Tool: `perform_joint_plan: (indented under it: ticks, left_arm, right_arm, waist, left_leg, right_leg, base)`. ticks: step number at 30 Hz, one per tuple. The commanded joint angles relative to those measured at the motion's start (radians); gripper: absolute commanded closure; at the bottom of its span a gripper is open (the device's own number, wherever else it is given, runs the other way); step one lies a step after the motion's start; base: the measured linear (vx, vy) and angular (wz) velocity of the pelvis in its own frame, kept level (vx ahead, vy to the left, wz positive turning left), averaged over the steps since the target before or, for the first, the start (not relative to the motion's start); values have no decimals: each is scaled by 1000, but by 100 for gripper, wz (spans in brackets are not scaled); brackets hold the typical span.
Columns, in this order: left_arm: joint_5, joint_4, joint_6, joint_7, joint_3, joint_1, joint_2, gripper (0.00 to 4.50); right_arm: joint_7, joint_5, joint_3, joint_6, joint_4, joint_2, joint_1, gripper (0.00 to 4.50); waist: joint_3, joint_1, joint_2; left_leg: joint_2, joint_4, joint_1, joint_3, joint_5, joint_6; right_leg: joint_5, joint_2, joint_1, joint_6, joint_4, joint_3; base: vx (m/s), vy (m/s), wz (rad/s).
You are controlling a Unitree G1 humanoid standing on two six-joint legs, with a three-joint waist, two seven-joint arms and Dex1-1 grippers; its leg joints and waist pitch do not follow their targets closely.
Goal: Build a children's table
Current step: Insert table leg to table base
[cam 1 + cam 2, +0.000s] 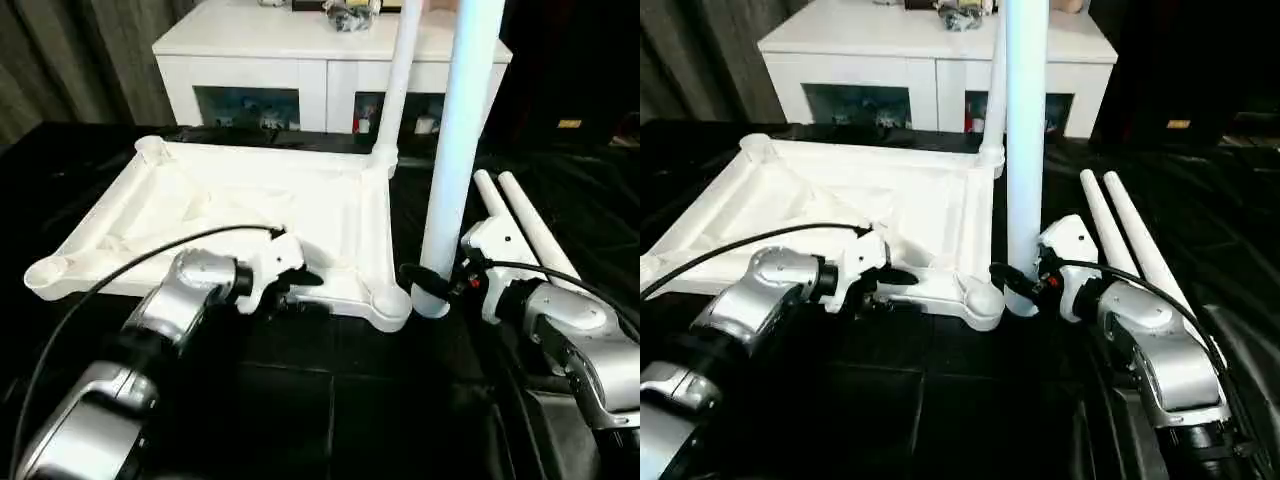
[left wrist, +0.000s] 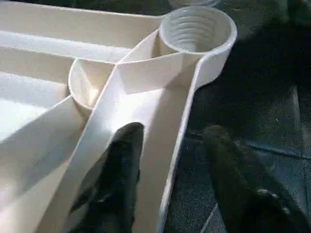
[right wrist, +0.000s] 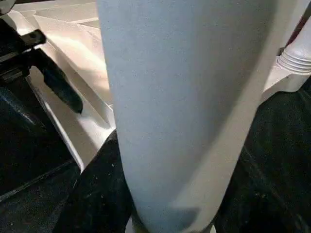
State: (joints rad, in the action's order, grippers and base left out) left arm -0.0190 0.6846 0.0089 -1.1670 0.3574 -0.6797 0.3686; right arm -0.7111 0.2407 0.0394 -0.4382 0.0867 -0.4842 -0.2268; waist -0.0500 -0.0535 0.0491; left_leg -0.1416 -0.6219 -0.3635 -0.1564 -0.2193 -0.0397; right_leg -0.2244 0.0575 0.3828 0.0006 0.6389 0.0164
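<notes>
The white tabletop [image 1: 230, 200] lies underside up on the black surface. One white leg [image 1: 400, 80] stands in its far right corner socket. My right gripper [image 1: 432, 285] is shut on the lower end of a second leg [image 1: 455, 150], held upright just right of the empty near right socket [image 1: 390, 305]. My left gripper [image 1: 300, 285] is at the tabletop's near rim, left of that socket [image 2: 197, 29]. It is open. One finger [image 2: 121, 170] rests inside the rim wall and the other stands outside it with a gap.
Two more white legs [image 1: 525, 225] lie side by side on the black surface to the right of the tabletop. A white glass-doored cabinet [image 1: 300, 60] stands behind the work. A black cable [image 1: 150, 255] arcs over my left forearm.
</notes>
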Motion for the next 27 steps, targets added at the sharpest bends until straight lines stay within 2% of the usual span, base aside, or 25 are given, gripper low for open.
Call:
perform_joint_plan:
  ticks: [1,2,3,4,5,6,7,8,9,10,11,12,13,14,15,17,21,22,24,25,26,27]
  left_arm:
    - [21,21,-20,-45,25,-22,4,253]
    - [21,24,-22,-53,26,-24,4,259]
    - [21,25,-22,-55,27,-24,4,260]
    - [28,43,-34,-71,34,-36,4,263]
    - [33,53,-39,-74,36,-43,3,272]
    - [39,70,-49,-79,39,-52,1,286]
    - [41,77,-54,-81,40,-55,0,297]
    - [50,96,-66,-85,43,-66,-3,302]
    - [56,110,-75,-88,46,-74,-4,307]
    - [61,119,-84,-89,48,-80,-5,307]
    - [64,137,-91,-88,45,-91,-10,318]
    - [65,145,-94,-88,44,-96,-12,342]
    - [65,150,-96,-89,44,-98,-12,345]
    - [66,151,-96,-90,44,-98,-13,346]
    - [69,157,-98,-98,47,-99,-11,354]
    - [78,165,-99,-117,58,-95,-4,384]
    - [82,188,-115,-126,53,-96,-6,394]
    - [82,197,-114,-119,45,-94,-8,399]
    - [84,198,-107,-105,38,-89,-6,421]
    - [92,190,-87,-92,40,-66,7,433]
    - [96,186,-83,-89,42,-58,11,433]
    - [99,184,-81,-87,43,-52,15,441]
  right_arm:
    - [-5,1,1,10,29,-7,12,264]
    - [-4,0,1,11,30,-7,13,264]
    - [-4,0,1,11,30,-7,13,264]
    - [1,-1,-3,13,33,-7,17,264]
    - [3,-1,-5,13,35,-8,20,264]
    - [5,0,-8,13,40,-8,23,264]
    - [5,1,-9,13,41,-8,24,264]
    - [7,2,-10,13,46,-8,28,264]
    - [9,2,-12,13,49,-8,31,264]
    - [10,2,-12,13,51,-9,33,264]
    - [13,0,-13,16,56,-10,39,264]
    - [15,-2,-15,17,58,-12,42,264]
    - [19,-1,-19,18,57,-11,43,264]
    - [20,-1,-20,18,57,-11,44,264]
    - [23,1,-23,17,57,-9,43,264]
    - [17,1,-16,17,60,-12,42,264]
    - [16,2,-15,18,57,-8,33,264]
    - [18,7,-19,18,52,-4,22,264]
    - [21,9,-20,17,46,-1,13,264]
    - [23,6,-16,19,37,1,4,264]
    - [23,5,-15,20,35,2,1,264]
    - [24,4,-14,20,33,3,0,264]
  waist:
    - [62,0,10]
    - [62,1,4]
    - [62,0,4]
    - [62,-1,22]
    - [62,1,17]
    - [62,0,30]
    - [61,2,19]
    - [62,1,32]
    - [61,4,24]
    - [64,1,40]
    - [64,3,41]
    - [64,5,35]
    - [64,4,35]
    - [64,4,37]
    - [65,4,45]
    - [66,6,45]
    - [68,10,48]
    - [68,10,43]
    - [68,11,45]
    - [68,12,36]
    - [67,13,39]
    - [67,14,37]
  left_leg:
    - [-78,77,7,28,-128,43]
    - [-78,77,7,27,-127,46]
    - [-77,76,5,26,-120,51]
    - [-76,75,6,28,-120,52]
    - [-77,76,8,26,-124,53]
    - [-78,75,9,29,-134,47]
    - [-79,78,9,27,-145,47]
    - [-78,77,8,29,-143,46]
    - [-76,77,6,27,-141,51]
    - [-75,73,5,29,-128,52]
    - [-76,74,7,27,-128,55]
    - [-75,74,4,28,-122,58]
    - [-74,71,2,27,-109,66]
    - [-74,71,1,27,-103,70]
    - [-74,70,1,27,-100,73]
    - [-78,72,1,29,-94,77]
    - [-79,72,2,29,-92,84]
    - [-78,72,0,29,-89,87]
    - [-79,72,1,29,-88,89]
    - [-80,73,0,28,-78,95]
    - [-80,73,0,28,-79,97]
    - [-81,73,-1,29,-83,100]
  right_leg:
    - [69,91,-55,-312,-72,-43]
    - [68,90,-55,-310,-75,-43]
    - [70,90,-57,-311,-73,-44]
    - [61,92,-55,-313,-72,-43]
    - [57,90,-53,-312,-76,-43]
    - [54,91,-54,-316,-73,-43]
    - [46,89,-55,-314,-77,-42]
    - [48,90,-56,-314,-75,-43]
    - [47,89,-57,-315,-78,-42]
    - [48,92,-59,-313,-75,-43]
    - [48,90,-57,-312,-79,-42]
    - [55,89,-60,-313,-78,-42]
    - [56,91,-61,-312,-79,-42]
    - [52,92,-61,-311,-78,-42]
    - [40,91,-59,-308,-78,-41]
    - [58,90,-58,-309,-76,-39]
    - [85,91,-57,-314,-74,-37]
    - [89,92,-59,-317,-73,-38]
    - [89,93,-59,-317,-74,-37]
    - [96,94,-59,-320,-72,-37]
    - [94,95,-58,-320,-72,-37]
    - [84,96,-59,-318,-73,-38]
  base:
    - [0,0,0]
    - [0,0,0]
    - [0,0,0]
    - [0,0,0]
    - [0,0,0]
    - [0,0,0]
    - [0,0,0]
    - [0,0,0]
    - [0,0,0]
    - [0,0,0]
    - [0,0,0]
    - [0,0,0]
    - [0,0,0]
    - [0,0,0]
    - [0,0,0]
    - [0,0,0]
    - [0,0,0]
    - [0,0,0]
    - [0,0,0]
    - [0,0,0]
    - [0,0,0]
    - [0,0,0]
